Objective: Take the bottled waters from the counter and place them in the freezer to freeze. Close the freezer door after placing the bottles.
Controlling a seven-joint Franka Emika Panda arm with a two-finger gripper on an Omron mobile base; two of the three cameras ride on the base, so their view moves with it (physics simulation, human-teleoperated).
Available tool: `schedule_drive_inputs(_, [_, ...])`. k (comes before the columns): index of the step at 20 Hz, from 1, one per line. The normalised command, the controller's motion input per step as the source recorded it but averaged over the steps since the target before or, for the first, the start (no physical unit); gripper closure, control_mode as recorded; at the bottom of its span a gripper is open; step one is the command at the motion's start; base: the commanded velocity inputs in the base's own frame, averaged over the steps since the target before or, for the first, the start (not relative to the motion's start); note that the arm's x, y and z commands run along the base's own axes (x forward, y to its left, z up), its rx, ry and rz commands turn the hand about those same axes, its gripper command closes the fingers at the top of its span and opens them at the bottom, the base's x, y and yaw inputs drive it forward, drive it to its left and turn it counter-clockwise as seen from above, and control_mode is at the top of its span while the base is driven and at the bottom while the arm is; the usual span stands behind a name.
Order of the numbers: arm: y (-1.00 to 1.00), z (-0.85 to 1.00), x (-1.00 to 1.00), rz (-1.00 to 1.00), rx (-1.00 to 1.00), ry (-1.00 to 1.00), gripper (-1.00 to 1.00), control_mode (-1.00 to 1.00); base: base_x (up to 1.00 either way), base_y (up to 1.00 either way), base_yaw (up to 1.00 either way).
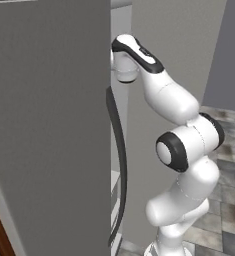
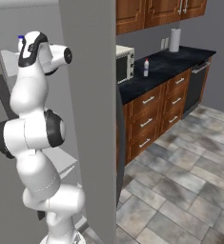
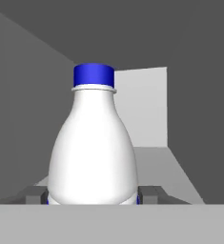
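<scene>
Reaching between the two grey panels of the freezer (image 2: 92, 119), the white arm is carrying the blue-capped bottle (image 3: 93, 143) into the grey interior. In the hand view the gripper (image 3: 93, 196) is clamping the white bottle low on its body, a finger showing at each side of its base, and the bottle is standing upright against bare grey walls with a lighter back panel beyond it. From the right base view, the blue cap (image 2: 21, 38) is just peeking above the arm's wrist, high inside the compartment. The freezer door (image 1: 49, 125) is standing open, its long dark handle (image 1: 120, 165) hanging close beside the arm's upper links. The second bottle, red-capped (image 2: 146, 67), is waiting on the black counter (image 2: 175, 62) next to the cream toaster oven (image 2: 125, 64), well apart from the freezer.

Whether the bottle's base is resting on a shelf cannot be told, since its bottom edge is hidden. Letting go too high could topple the rounded, top-narrow bottle or roll it out. The elbow is also working near the door edge and handle; a wide swing on withdrawal could knock the door or snag the handle.
</scene>
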Motion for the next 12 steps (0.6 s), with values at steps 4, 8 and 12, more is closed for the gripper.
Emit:
schedule_drive_inputs(4, [0.31,-0.16,0.29,-0.01,0.0,-0.11,1.0,-1.0,0.0,0.0,0.0])
schedule_drive_inputs(8, [0.1,-0.41,0.21,-0.03,0.0,0.01,1.0,-1.0,0.0,0.0,0.0])
schedule_drive_inputs(12, [-0.08,-0.51,0.17,-0.01,0.0,0.08,1.0,-1.0,0.0,0.0,0.0])
